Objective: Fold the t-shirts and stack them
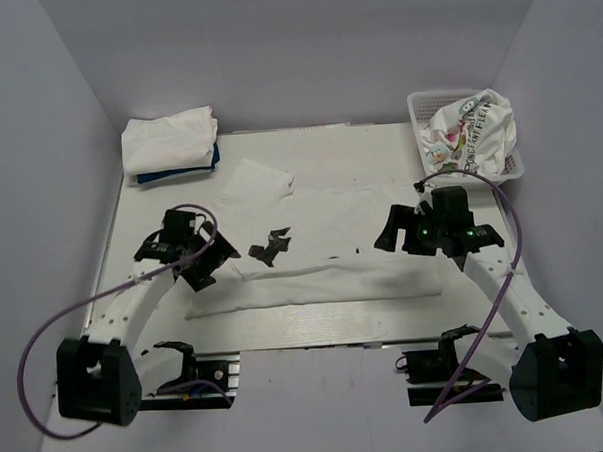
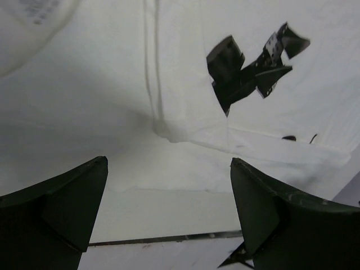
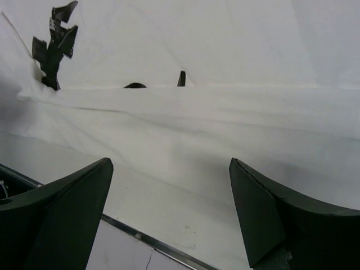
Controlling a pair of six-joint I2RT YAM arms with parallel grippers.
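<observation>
A white t-shirt [image 1: 324, 275] with a black print [image 1: 272, 245] lies spread across the table, its near hem folded into a long band. My left gripper [image 1: 215, 265] hovers open over the shirt's left end, just left of the print. In the left wrist view the gripper [image 2: 169, 159] has nothing between its jaws, above the shirt [image 2: 185, 112] and print [image 2: 247, 73]. My right gripper [image 1: 397, 232] stands open over the shirt's right end. The right wrist view shows that gripper [image 3: 170, 160] empty above the folded band [image 3: 197, 124].
At the back left, folded white t-shirts [image 1: 168, 140] rest on a dark blue one [image 1: 184, 174]. A white lattice basket [image 1: 421, 101] at the back right holds a cartoon-print shirt [image 1: 472, 128]. A metal strip [image 2: 169, 238] runs along the table's near edge.
</observation>
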